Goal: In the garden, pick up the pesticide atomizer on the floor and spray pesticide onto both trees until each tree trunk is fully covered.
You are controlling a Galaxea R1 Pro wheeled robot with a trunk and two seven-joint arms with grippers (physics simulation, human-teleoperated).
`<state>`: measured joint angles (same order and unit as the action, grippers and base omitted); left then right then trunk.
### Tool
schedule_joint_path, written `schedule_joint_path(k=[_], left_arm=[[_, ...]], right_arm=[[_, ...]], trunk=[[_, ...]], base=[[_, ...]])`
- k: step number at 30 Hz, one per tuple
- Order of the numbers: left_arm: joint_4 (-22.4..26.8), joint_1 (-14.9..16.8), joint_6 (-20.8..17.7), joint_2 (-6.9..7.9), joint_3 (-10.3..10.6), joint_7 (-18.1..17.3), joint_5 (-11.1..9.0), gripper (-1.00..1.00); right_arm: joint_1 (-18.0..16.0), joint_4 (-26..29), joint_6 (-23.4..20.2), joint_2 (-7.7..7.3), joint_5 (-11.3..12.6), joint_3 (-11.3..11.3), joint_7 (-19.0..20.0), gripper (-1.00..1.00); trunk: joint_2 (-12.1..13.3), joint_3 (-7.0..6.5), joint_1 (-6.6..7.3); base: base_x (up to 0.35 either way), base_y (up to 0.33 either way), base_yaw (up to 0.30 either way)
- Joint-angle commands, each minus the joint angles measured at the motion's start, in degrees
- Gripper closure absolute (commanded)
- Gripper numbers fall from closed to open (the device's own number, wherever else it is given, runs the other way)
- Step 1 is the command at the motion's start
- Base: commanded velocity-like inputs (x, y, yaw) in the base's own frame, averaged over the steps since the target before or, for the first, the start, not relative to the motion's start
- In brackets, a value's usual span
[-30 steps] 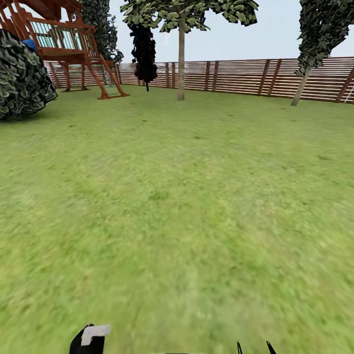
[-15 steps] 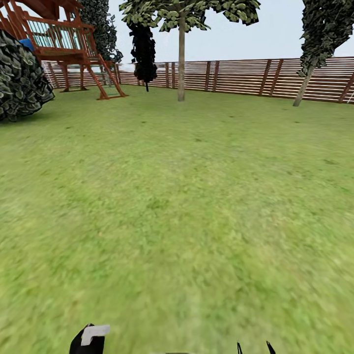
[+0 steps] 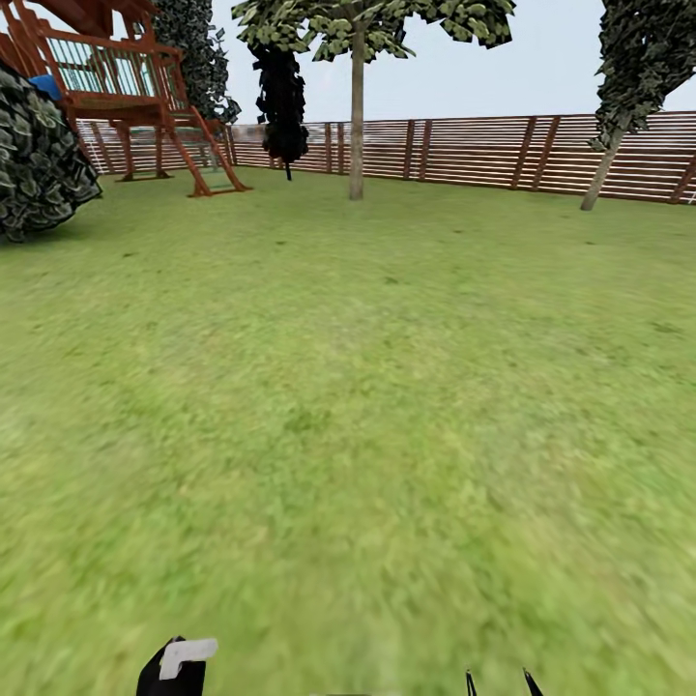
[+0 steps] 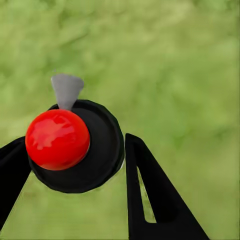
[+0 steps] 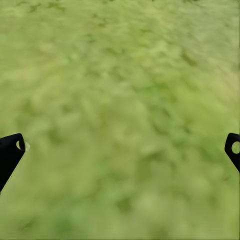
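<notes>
Atomizer [image 4: 75,147] sits clamped in the left end effector [image 4: 70,170], carried low for transit; right end effector [image 5: 120,150] gapes wide, empty, over grass [image 3: 348,406]. Tree trunk [image 3: 357,116] stands well ahead by the fence [image 3: 464,150].

Slatted wooden fence [image 3: 464,150], matt grass [image 3: 367,387]
</notes>
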<state>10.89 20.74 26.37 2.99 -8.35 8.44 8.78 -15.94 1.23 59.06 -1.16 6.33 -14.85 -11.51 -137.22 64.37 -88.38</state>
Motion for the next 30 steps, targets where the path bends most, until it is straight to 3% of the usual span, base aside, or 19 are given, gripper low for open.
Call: schedule_joint_path(k=[1, 30], left_arm=[[0.0, 0.0, 0.0, 0.0, 0.0, 0.0, 0.0, 1.0], [0.0, 0.0, 0.0, 0.01, 0.0, 0.0, 0.0, 1.0]], right_arm=[[0.0, 0.0, 0.0, -0.01, 0.0, 0.0, 0.0, -1.0], [0.0, 0.0, 0.0, -0.01, 0.0, 0.0, 0.0, -1.0]], trunk=[[0.0, 0.0, 0.0], [0.0, 0.0, 0.0]], base=[[0.341, 0.0, 0.0], [0.341, 0.0, 0.0]])
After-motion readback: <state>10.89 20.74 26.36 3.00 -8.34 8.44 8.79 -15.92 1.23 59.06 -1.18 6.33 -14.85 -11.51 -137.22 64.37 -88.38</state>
